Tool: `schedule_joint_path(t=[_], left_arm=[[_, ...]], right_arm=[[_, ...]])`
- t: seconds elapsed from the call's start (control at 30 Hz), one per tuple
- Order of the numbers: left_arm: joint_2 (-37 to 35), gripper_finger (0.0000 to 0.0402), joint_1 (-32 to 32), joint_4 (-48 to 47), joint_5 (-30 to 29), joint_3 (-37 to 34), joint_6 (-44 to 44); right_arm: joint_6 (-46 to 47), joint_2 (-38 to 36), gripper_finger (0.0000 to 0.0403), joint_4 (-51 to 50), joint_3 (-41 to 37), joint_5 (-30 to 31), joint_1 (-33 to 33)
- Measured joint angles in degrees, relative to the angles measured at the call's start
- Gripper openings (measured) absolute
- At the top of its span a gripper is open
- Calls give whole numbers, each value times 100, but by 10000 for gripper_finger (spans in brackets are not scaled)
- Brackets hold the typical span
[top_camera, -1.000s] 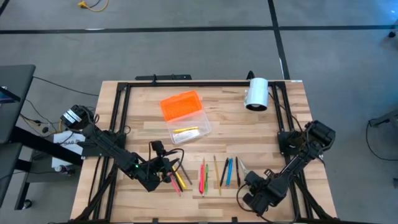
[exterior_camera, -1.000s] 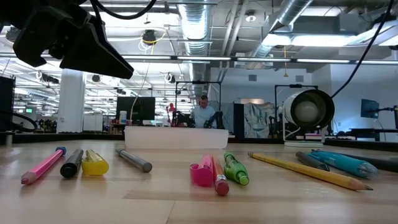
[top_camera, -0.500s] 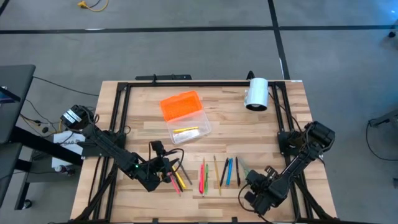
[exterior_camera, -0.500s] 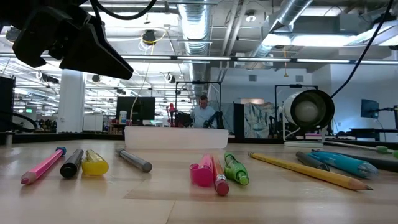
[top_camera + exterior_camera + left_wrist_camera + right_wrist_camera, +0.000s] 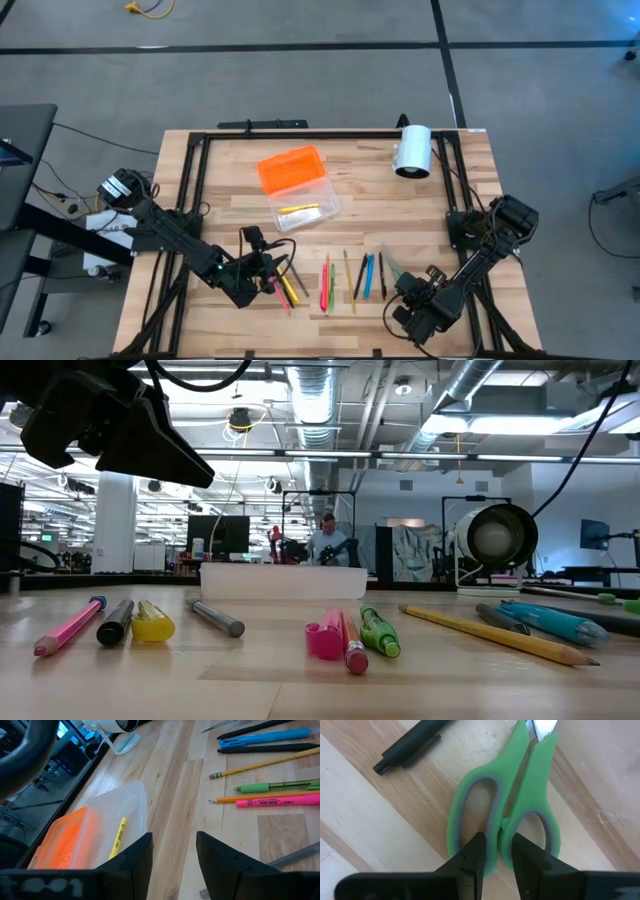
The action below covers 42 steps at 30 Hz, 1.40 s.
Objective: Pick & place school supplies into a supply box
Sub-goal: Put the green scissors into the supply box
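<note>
The right tool (image 5: 496,855) sits low over the green-handled scissors (image 5: 507,805) lying flat on the tabletop (image 5: 440,200) at its near right, fingers narrowly parted astride the handles' middle; whether they grip, I cannot tell. The left tool (image 5: 172,855) hovers open and empty above the pens (image 5: 285,290) at near left; the supply box (image 5: 296,190), lid open, lies farther back, one yellow highlighter (image 5: 117,838) inside.

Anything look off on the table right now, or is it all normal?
Nothing is spilled or damaged. The orange lid lies off, overlapping the clear box, and the right gripper straddles the green scissors handles.

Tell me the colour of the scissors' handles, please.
Green, with grey lining inside the finger loops of the scissors. The right wrist view shows it best.
</note>
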Motion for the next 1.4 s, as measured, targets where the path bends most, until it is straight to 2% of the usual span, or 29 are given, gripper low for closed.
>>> schedule_joint_path(t=[0.37, 0.67, 1.03, 1.4], left_arm=[[0, 144, 0, 2, 0, 0, 0], [0, 144, 0, 2, 0, 0, 0], [0, 144, 0, 2, -2, 0, 0], [0, 144, 2, 2, -2, 0, 0]], right_arm=[[152, -33, 68, -86, 0, 25, 0], [150, -210, 67, -243, -37, 516, -24], [146, -229, 67, -519, -28, 616, -39], [-619, -240, 66, -542, -13, 844, -469]])
